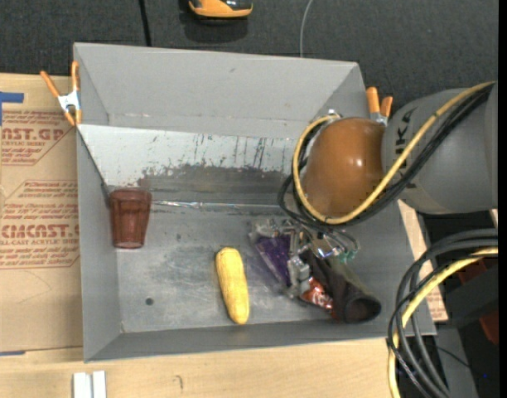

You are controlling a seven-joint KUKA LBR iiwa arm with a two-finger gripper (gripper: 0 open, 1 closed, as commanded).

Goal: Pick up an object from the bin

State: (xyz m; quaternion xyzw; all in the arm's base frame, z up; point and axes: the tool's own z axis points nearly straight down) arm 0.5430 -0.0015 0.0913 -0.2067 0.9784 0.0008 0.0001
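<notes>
Bin floor: grey metal bin [195, 148], scuffed, with sloping walls; my arm comes in from the right.
Right front: my pincer [306, 264] sits low over the floor, under my round orange wrist cover [345, 164] and its looped cables [296, 191].
Opening: I cannot tell how wide the pincer stands.
Nearest things: a crumpled purple piece [272, 257] lies just left of the pincer; I cannot tell if they touch. A dark tube-like thing [353, 301] lies just right of it, with a red scrap [320, 297] against it.
Centre front: a yellow corn cob [232, 284] lies flat, near the purple piece but apart from it.
Left wall: a brown-red cup [129, 216], alone, well apart from the rest.
</notes>
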